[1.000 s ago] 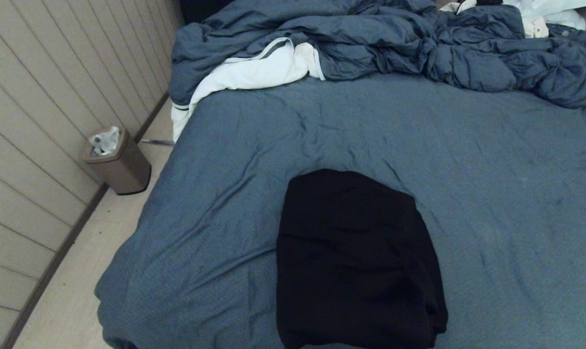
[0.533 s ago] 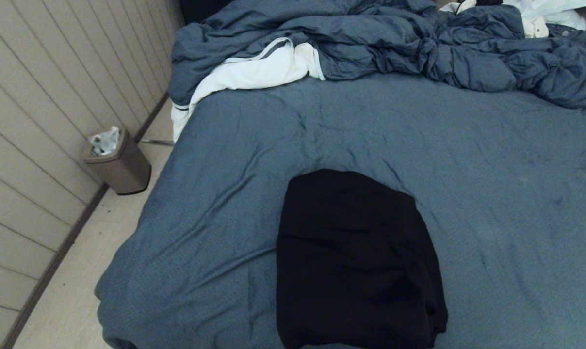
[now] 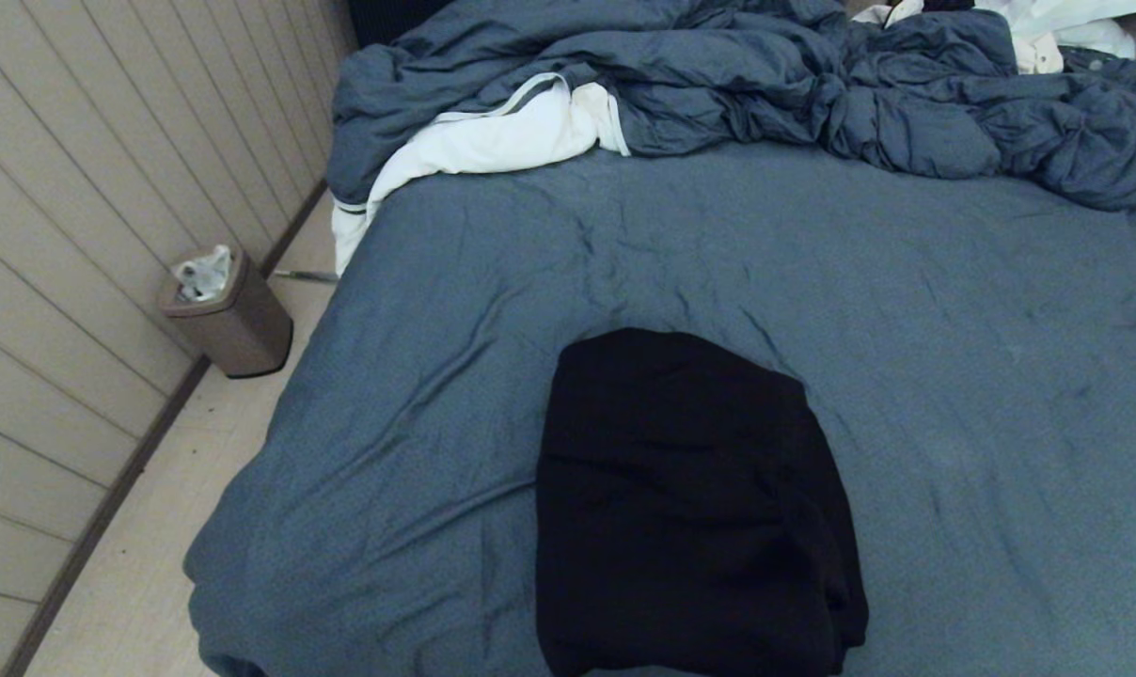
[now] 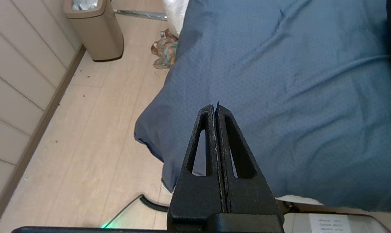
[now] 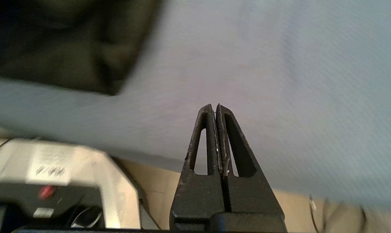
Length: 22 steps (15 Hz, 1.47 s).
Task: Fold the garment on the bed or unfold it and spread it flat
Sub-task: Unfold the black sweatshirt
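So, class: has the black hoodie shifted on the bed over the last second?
No. The black hoodie keeps the same outline on the bed, with its far edge equally short of the duvet.

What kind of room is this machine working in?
Most likely a home bedroom: a wide bed with a rumpled blue-grey duvet at its far end, a folded black hoodie on the sheet, and a small waste bin by the panelled wall.

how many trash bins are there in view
1: a brown trash bin stands on the floor by the panelled wall, off the left side of the bed. It also shows in the left wrist view. Others could be out of frame.
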Tool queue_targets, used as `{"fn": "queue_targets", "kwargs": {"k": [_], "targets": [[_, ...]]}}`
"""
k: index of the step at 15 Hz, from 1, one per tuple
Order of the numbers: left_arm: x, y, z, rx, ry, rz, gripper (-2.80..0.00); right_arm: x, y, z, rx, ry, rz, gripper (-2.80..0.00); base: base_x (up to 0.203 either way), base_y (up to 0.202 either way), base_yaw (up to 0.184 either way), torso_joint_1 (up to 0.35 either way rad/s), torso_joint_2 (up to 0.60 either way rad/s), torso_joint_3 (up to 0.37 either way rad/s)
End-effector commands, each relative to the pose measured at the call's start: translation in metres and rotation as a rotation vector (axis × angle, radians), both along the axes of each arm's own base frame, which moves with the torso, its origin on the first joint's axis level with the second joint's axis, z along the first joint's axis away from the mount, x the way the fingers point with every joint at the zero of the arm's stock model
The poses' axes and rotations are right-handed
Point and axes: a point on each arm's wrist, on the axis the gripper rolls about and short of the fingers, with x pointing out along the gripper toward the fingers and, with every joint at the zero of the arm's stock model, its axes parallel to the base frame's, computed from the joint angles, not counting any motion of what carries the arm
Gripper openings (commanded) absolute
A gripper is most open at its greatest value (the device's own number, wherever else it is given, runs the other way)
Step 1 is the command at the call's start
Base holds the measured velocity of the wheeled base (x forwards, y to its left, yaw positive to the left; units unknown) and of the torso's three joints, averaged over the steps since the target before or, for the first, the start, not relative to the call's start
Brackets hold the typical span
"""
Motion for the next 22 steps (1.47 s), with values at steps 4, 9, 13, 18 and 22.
{"fn": "queue_targets", "kwargs": {"k": [4, 9, 13, 18, 22], "targets": [[0.0, 0.0, -0.001, -0.007, 0.009, 0.003, -2.8, -0.014, -0.001, -0.004, -0.001, -0.149, 0.052, -2.8, 0.0, 0.0, 0.0, 0.0, 0.0, 0.0], [0.0, 0.0, -0.001, -0.04, 0.003, 0.01, -2.8, -0.021, -0.001, -0.006, 0.075, -0.238, -0.025, -2.8, 0.0, 0.0, 0.0, 0.0, 0.0, 0.0], [0.0, 0.001, -0.001, -0.074, -0.002, 0.021, -2.8, -0.021, -0.001, -0.006, 0.082, -0.238, -0.027, -2.8, 0.0, 0.0, 0.0, 0.0, 0.0, 0.0], [0.0, 0.0, 0.0, -0.085, -0.003, 0.022, -2.8, -0.021, -0.001, -0.006, 0.083, -0.239, -0.027, -2.8, 0.0, 0.0, 0.0, 0.0, 0.0, 0.0], [0.0, 0.0, -0.001, -0.08, -0.003, 0.022, -2.8, -0.021, -0.001, -0.006, 0.081, -0.238, -0.024, -2.8, 0.0, 0.0, 0.0, 0.0, 0.0, 0.0]]}}
